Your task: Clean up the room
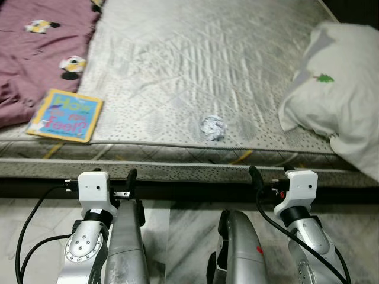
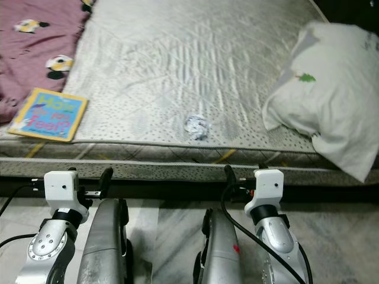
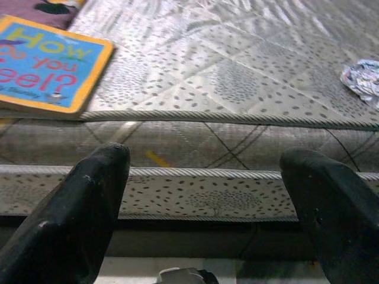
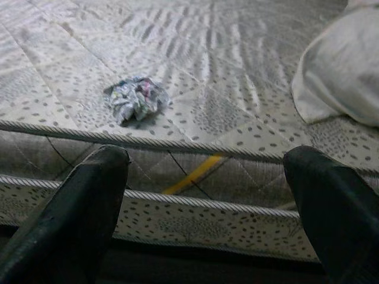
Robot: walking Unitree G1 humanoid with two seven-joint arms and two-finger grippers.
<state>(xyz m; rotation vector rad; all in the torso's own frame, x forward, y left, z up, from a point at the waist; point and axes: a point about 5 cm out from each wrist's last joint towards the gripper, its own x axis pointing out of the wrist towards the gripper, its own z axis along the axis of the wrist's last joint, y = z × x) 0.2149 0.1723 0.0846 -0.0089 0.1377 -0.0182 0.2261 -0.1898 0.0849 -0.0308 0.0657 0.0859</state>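
Observation:
A crumpled wad of paper [image 1: 213, 127] lies on the grey quilted mattress [image 1: 177, 59], near its front edge. A blue and yellow children's book [image 1: 66, 115] rests flat at the mattress's front left corner. Both arms are held in front of the bed, above the mattress top. In the left wrist view my left gripper [image 3: 210, 171] is open and empty, facing the mattress side, with the book [image 3: 47, 65] beyond it. My right gripper [image 4: 207, 171] is open too, nothing between its fingers, and the paper wad [image 4: 135, 97] sits just past the edge ahead.
A white pillow [image 1: 340, 94] lies on the right side of the mattress. A maroon blanket [image 1: 35, 53] with cartoon prints covers the far left. The dark bed base [image 1: 189, 189] runs across in front of me above a marble floor [image 1: 189, 236].

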